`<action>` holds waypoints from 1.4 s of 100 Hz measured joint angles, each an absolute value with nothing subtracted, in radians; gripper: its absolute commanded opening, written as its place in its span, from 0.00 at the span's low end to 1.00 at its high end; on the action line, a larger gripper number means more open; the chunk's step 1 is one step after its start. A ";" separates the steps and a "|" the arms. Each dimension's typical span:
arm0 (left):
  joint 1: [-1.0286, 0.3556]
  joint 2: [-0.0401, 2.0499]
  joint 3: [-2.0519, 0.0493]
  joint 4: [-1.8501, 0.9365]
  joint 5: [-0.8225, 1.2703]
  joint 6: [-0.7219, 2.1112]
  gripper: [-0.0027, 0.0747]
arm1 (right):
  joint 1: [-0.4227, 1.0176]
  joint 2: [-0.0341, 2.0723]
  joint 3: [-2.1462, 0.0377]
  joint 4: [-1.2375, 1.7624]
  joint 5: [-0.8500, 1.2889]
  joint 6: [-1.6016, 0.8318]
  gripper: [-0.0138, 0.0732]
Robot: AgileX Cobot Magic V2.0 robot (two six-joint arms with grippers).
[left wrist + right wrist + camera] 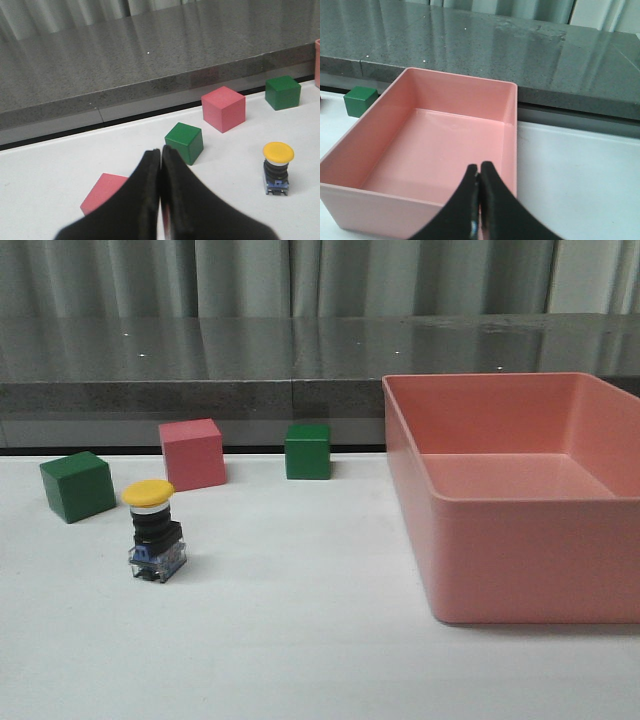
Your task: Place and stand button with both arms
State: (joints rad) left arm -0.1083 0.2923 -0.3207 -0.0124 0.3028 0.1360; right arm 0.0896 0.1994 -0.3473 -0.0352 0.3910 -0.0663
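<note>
The button [154, 531] stands upright on the white table at the left, yellow cap on top, black body and clear-blue base below; the left wrist view also shows the button [277, 167]. Neither arm shows in the front view. My left gripper [160, 151] is shut with nothing between its fingers, well short of the button and off to its side. My right gripper [479, 168] is shut and empty, hovering over the near wall of the pink bin [513, 130].
A green cube [76, 485], a pink cube [192, 453] and another green cube [307, 450] stand behind the button. A second pink cube [102, 192] lies by my left fingers. The large pink bin [520, 560] fills the table's right side. A grey ledge runs along the back.
</note>
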 measured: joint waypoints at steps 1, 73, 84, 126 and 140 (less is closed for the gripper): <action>-0.108 0.282 -0.316 -0.007 0.301 0.125 0.01 | 0.090 0.199 -0.347 -0.035 0.391 -0.066 0.09; -0.108 -0.006 0.000 0.148 0.096 -0.115 0.01 | 0.090 0.199 -0.347 -0.033 0.395 -0.066 0.09; -0.108 -0.006 0.000 0.148 0.083 -0.115 0.01 | 0.090 0.199 -0.347 -0.033 0.395 -0.066 0.09; -0.108 -0.006 0.000 0.148 0.083 -0.115 0.01 | 0.090 0.199 -0.347 -0.033 0.396 -0.066 0.09; -0.108 -0.006 0.000 0.148 0.083 -0.115 0.01 | 0.090 0.199 -0.347 -0.033 0.396 -0.066 0.09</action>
